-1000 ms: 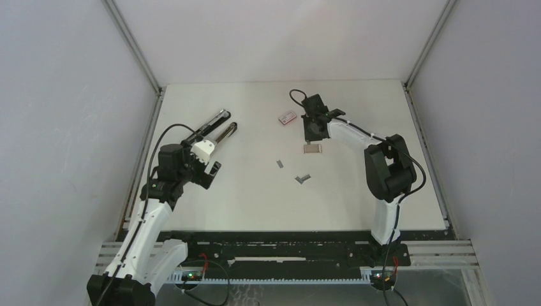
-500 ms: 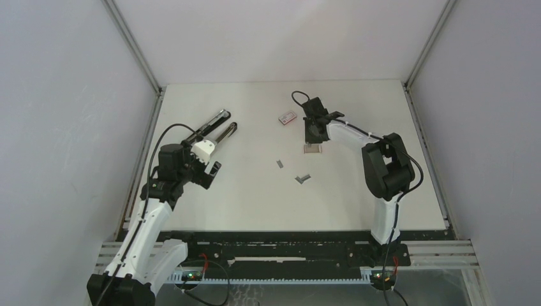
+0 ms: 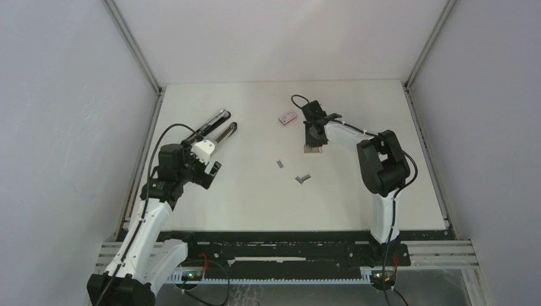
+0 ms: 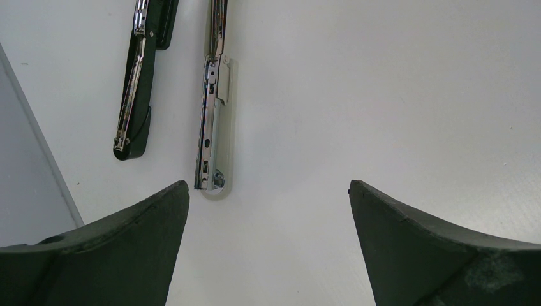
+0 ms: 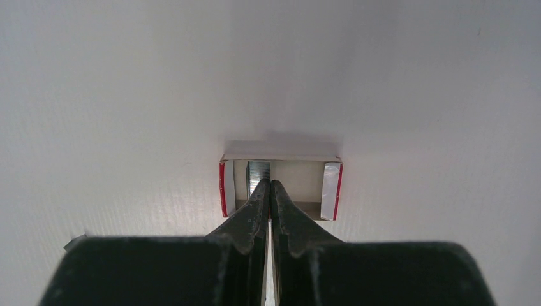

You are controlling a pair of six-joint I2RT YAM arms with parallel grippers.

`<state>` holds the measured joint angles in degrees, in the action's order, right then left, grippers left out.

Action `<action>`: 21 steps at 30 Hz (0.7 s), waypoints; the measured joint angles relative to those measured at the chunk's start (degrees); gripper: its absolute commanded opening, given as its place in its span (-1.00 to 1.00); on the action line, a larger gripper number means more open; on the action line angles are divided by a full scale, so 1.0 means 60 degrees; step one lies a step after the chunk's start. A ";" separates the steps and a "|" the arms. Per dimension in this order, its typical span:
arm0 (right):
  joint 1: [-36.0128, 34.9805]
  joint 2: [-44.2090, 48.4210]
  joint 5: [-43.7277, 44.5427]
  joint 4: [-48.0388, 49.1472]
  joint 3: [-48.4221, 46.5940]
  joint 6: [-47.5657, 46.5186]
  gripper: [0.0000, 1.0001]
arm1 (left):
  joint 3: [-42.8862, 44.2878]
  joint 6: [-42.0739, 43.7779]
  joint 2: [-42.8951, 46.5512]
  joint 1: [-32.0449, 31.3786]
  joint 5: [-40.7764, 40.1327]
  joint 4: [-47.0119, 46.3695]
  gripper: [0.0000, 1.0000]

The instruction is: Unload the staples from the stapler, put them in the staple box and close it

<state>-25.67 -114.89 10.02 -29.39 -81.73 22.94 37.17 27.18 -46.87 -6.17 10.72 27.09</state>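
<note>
The stapler [image 3: 215, 129] lies splayed open at 10 o'clock before the released left pincer [image 4: 268, 185], while the clenched right pincer [image 5: 270, 183] presses on staples [image 5: 258, 169] inside a box tray [image 5: 330, 182] near 2 o'clock, seemingly stowing them.

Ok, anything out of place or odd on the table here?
Loose staples lie scattered mid-table, apart from the stapler, which lies splayed open at the left. The right tool, shut, pokes into a small open box tray that holds another silver strip. Nothing looks damaged.
</note>
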 measured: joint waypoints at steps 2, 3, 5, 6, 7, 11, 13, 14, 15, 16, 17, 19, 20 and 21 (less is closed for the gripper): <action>-0.0004 0.0000 -0.0004 0.0000 0.0000 0.0000 -1.00 | 0.0000 0.0004 0.0000 0.0000 0.0000 0.0000 0.99; -0.0004 -0.0007 -0.0004 0.0000 0.0000 0.0000 -1.00 | 0.0000 0.0004 0.0000 0.0000 0.0000 -0.0004 0.99; -0.0004 -0.0022 -0.0004 0.0000 0.0000 -0.0004 -1.00 | 0.0000 0.0018 -0.0004 -0.0004 0.0004 0.0000 0.99; -0.0004 -0.0044 -0.0007 0.0000 0.0000 -0.0004 -1.00 | 0.0000 0.0047 -0.0004 0.0000 0.0000 0.0000 1.00; -0.0004 -0.0066 -0.0011 0.0000 0.0000 -0.0004 -1.00 | 0.0000 0.0062 -0.0004 0.0000 0.0000 0.0000 0.99; -0.0025 -0.0138 -0.0015 -0.0004 -0.0004 -0.0004 -1.00 | 0.0000 0.0069 -0.0029 0.0000 0.0004 -0.0004 0.99; -0.0044 -0.0157 -0.0018 0.0004 -0.0011 -0.0004 -1.00 | 0.0000 0.0069 -0.0055 0.0000 0.0004 0.0000 0.99; -0.0051 -0.0164 -0.0018 0.0004 -0.0011 -0.0004 -1.00 | 0.0000 0.0069 -0.0062 0.0000 0.0004 0.0000 0.99; -0.0062 -0.0175 -0.0018 0.0000 -0.0015 -0.0004 -1.00 | 0.0000 0.0069 -0.0062 0.0000 0.0004 0.0000 0.99; -0.0062 -0.0193 -0.0025 0.0000 -0.0018 -0.0004 -1.00 | 0.0000 0.0069 -0.0062 0.0000 0.0004 0.0000 0.99; -0.0062 -0.0215 -0.0036 0.0000 -0.0029 -0.0004 -1.00 | 0.0000 0.0069 -0.0062 0.0000 0.0004 -0.0004 0.99; -0.0087 -0.0273 -0.0040 0.0000 -0.0044 -0.0007 -1.00 | 0.0000 0.0069 -0.0062 0.0000 0.0004 -0.0004 0.99; -0.0106 -0.0299 -0.0040 -0.0004 -0.0055 -0.0007 -1.00 | 0.0000 0.0069 -0.0062 0.0000 0.0000 -0.0004 0.99; -0.0117 -0.0328 -0.0044 0.0000 -0.0073 -0.0007 -1.00 | 0.0000 0.0069 -0.0062 -0.0004 0.0004 -0.0004 0.99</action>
<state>-26.37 -116.86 9.76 -29.39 -82.17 22.90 37.17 27.59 -47.24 -6.20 10.74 27.07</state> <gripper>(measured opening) 0.000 0.997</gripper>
